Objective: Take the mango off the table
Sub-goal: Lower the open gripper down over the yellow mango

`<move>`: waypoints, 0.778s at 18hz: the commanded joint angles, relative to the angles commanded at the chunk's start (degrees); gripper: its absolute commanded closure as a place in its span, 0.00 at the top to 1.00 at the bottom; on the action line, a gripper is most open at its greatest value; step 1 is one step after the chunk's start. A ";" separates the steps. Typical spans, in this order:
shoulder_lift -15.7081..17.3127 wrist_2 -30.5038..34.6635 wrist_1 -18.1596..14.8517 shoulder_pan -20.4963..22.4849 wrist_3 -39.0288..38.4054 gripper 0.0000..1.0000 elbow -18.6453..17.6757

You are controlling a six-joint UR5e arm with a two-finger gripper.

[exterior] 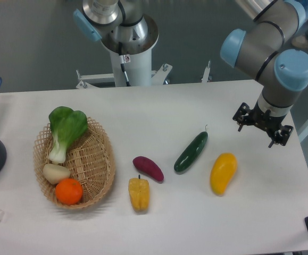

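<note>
Camera view: the mango (223, 173) is seen lying on the white surface (196, 223), right of the cucumber (191, 152) and just apart from it. The pincer (264, 129) is held farther back and to the right, empty; its fingers are spread wide.

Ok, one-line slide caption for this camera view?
Gripper hangs above the white table, beyond the glossy yellow-orange mango lying untouched.
</note>
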 joint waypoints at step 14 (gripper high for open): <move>0.09 -3.69 2.19 0.00 -0.44 1.00 -2.63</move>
